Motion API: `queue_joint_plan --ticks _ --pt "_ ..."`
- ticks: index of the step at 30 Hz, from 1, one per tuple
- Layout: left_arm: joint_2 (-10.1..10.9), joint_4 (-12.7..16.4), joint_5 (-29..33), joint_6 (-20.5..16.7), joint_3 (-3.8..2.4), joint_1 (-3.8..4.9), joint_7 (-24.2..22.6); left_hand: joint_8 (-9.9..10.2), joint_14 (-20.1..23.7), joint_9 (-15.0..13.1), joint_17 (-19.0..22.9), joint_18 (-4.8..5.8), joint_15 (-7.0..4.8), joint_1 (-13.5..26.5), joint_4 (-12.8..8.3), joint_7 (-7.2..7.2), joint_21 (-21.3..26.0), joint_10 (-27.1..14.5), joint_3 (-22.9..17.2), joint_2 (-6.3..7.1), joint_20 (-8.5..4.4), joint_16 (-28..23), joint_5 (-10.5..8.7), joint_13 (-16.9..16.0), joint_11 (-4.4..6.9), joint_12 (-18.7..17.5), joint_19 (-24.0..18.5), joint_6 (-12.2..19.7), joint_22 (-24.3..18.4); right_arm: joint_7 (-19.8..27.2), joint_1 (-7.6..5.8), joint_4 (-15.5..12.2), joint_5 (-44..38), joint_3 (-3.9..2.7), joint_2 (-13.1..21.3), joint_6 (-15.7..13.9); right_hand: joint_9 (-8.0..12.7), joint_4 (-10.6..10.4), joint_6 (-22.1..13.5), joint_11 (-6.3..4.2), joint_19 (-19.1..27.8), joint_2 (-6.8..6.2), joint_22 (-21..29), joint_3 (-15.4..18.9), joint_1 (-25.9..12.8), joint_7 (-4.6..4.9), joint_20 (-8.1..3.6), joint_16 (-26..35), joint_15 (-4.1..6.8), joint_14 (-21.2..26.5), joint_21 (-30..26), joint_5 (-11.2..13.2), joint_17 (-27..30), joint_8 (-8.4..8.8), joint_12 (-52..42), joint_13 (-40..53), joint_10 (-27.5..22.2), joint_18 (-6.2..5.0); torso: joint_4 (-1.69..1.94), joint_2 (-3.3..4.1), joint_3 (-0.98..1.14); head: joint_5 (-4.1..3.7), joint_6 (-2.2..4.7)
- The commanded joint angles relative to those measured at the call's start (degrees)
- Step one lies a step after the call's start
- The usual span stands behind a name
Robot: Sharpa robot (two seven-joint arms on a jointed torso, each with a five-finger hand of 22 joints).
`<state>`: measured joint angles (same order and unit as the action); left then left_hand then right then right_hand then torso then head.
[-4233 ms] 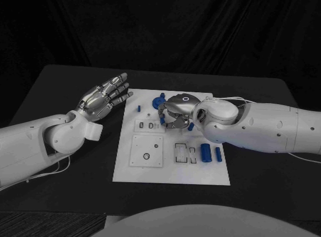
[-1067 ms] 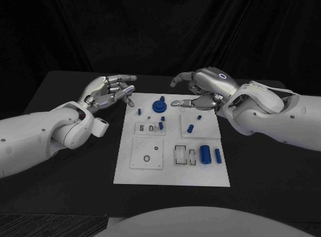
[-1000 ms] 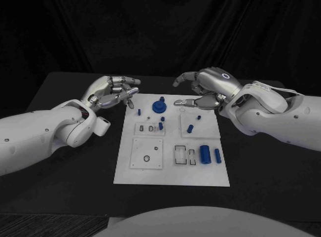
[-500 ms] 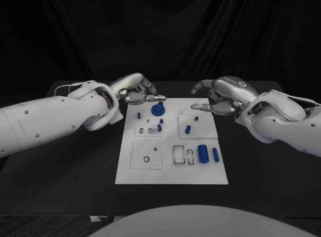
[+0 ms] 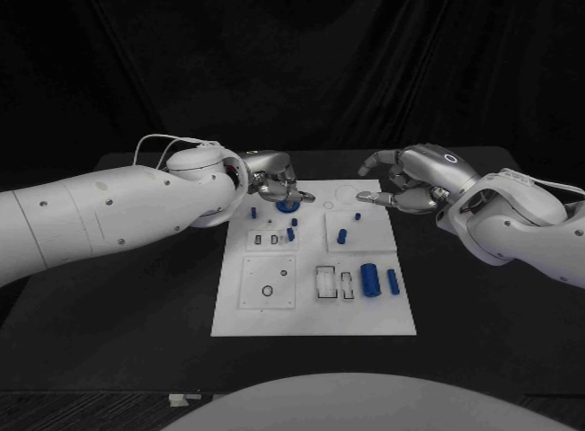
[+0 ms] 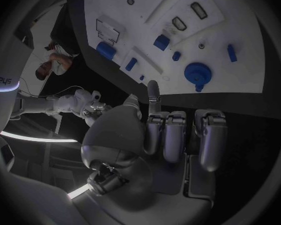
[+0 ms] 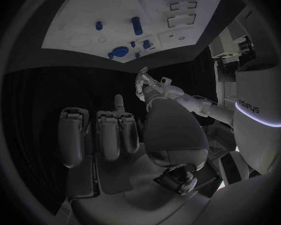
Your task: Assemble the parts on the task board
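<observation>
Black counter [image 5: 137, 296] carries the task board [image 5: 305, 310], where the left robot hand [image 5: 274, 178], fingers curled on nothing, hovers above the round blue part [image 5: 288, 206] and should descend slowly, while the right robot hand [image 5: 415, 180] waits empty, fingers loosely apart, beside the board's far corner

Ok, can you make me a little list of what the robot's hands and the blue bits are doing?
Left hand: over the board's far end, by the round blue part, holding nothing seen.
Right hand: at the board's far right corner, fingers curled, empty.
Task board: white, middle of the black table.
Blue parts: big cylinder and thin bar lying side by side.
</observation>
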<state>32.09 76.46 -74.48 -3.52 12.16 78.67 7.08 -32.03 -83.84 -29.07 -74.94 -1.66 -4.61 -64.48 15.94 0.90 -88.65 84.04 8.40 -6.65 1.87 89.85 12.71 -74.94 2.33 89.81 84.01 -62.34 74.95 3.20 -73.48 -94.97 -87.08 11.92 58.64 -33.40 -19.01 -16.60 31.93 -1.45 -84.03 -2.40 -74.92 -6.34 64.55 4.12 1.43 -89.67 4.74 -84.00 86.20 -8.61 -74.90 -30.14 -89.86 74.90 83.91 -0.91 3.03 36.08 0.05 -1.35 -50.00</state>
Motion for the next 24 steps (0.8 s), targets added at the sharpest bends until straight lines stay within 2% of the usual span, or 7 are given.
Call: queue_joint_plan --ticks 1,6,7,12,17,19,24 --pt "-0.9 -0.6 -2.2 6.5 -0.07 0.14 6.8 0.6 -6.2 -0.2 -15.1 0.83 -0.45 -0.9 0.0 -0.43 -0.2 6.0 -0.4 -0.04 -0.33 0.1 0.4 -15.1 0.53 0.2 3.3 0.1 12.1 -0.3 0.46 0.1 0.1 -0.02 0.4 0.1 0.0 -0.1 0.5 0.5 -4.2 0.73 -13.8 0.0 -0.2 0.1 0.5 0.2 -0.29 -5.8 0.3 -0.4 -14.1 -0.28 -0.1 15.1 6.1 -0.06 -0.15 0.34 0.21 0.23 0.0" --pt "-2.5 -1.7 -2.3 9.9 -0.07 0.09 10.0 1.1 -6.2 -0.7 -15.1 0.75 -0.61 -1.1 0.2 -0.66 0.0 6.0 -0.9 -0.14 -0.49 0.1 0.39 -15.1 0.72 0.2 3.1 -1.1 11.8 -0.2 0.99 0.4 0.2 -0.02 0.6 0.3 0.2 -0.1 0.9 0.53 -4.3 2.15 -13.9 0.3 -1.6 0.13 0.53 0.2 -0.33 -5.8 0.5 -2.2 -14.2 -0.75 -0.1 15.1 6.1 -0.02 -0.11 0.33 -0.03 0.59 0.0" --pt "-2.8 -1.9 -2.3 10.5 -0.07 0.08 10.4 1.2 -6.2 -0.8 -15.1 0.74 -0.64 -1.0 0.2 -0.7 0.0 6.0 -0.9 -0.13 -0.52 0.1 0.31 -15.1 0.75 0.2 3.0 -1.3 11.8 -0.2 1.06 0.4 0.2 -0.02 0.7 0.3 0.2 -0.1 1.0 0.53 -4.3 2.22 -13.9 0.3 -1.6 0.13 0.53 0.2 -0.33 -5.8 0.5 -2.3 -14.2 -0.77 -0.1 15.1 6.1 -0.02 -0.1 0.15 -0.2 0.63 0.0" --pt "-3.8 -2.9 -2.3 12.7 -0.06 -0.01 12.1 1.7 -6.2 -1.7 -15.1 0.67 -0.93 -0.5 0.4 -1.06 0.1 6.0 -1.0 -0.13 -0.8 0.1 -0.67 -15.1 1.08 0.2 2.8 -2.8 11.5 -0.3 1.24 0.3 0.2 -0.02 0.8 0.3 0.3 -0.1 1.0 0.54 -4.3 2.4 -13.9 0.3 -1.7 0.14 0.54 0.1 -0.33 -5.8 0.5 -2.6 -14.2 -0.81 -0.1 15.1 6.1 -0.02 -0.04 0.15 -0.19 0.66 0.0" --pt "-4.5 -3.7 -2.3 14.4 -0.06 -0.11 12.5 5.6 -6.2 -0.8 -15.1 0.49 -0.8 0.9 0.4 -0.54 0.5 6.0 -1.1 -0.48 -0.8 0.1 -2.28 -15.1 0.78 0.2 2.3 -2.7 10.9 -0.6 1.3 0.3 0.2 -0.02 0.9 0.4 0.3 -0.1 1.2 0.55 -4.3 2.83 -13.9 0.3 -1.7 0.17 0.55 0.2 -0.34 -5.8 0.6 -3.1 -14.2 -0.93 -0.1 15.1 6.1 0.0 -0.04 -0.04 -0.2 0.83 0.0" --pt "-4.6 -3.9 -2.3 14.6 -0.06 -0.14 12.3 10.8 -6.2 1.9 -15.1 0.37 0.05 0.9 0.2 0.93 0.8 6.0 -1.6 -0.63 -0.25 0.1 -2.18 -15.1 -0.33 0.2 1.8 -0.2 10.4 -0.8 1.3 0.3 0.2 -0.02 0.9 0.4 0.3 -0.1 1.3 0.56 -4.3 2.88 -13.9 0.3 -1.7 0.18 0.55 0.2 -0.34 -5.8 0.5 -3.1 -14.1 -0.96 -0.1 15.1 6.1 -0.01 -0.08 -0.04 -0.22 0.93 0.0" --pt "-4.5 -4.2 -2.3 13.5 -0.06 -0.17 10.3 21.0 -6.2 9.0 -15.1 -0.04 2.45 -0.3 -0.6 3.86 1.8 6.0 -3.0 -0.12 2.02 0.1 -2.57 -15.1 -3.0 0.2 0.4 2.5 9.1 -1.1 1.32 0.3 0.2 -0.02 0.8 0.5 0.4 0.0 1.5 0.58 -4.3 3.07 -13.9 0.2 -1.7 0.22 0.56 0.2 -0.36 -5.8 0.5 -3.3 -14.1 -1.06 -0.1 15.1 6.1 -0.02 -0.05 -0.09 -0.24 0.97 0.0"
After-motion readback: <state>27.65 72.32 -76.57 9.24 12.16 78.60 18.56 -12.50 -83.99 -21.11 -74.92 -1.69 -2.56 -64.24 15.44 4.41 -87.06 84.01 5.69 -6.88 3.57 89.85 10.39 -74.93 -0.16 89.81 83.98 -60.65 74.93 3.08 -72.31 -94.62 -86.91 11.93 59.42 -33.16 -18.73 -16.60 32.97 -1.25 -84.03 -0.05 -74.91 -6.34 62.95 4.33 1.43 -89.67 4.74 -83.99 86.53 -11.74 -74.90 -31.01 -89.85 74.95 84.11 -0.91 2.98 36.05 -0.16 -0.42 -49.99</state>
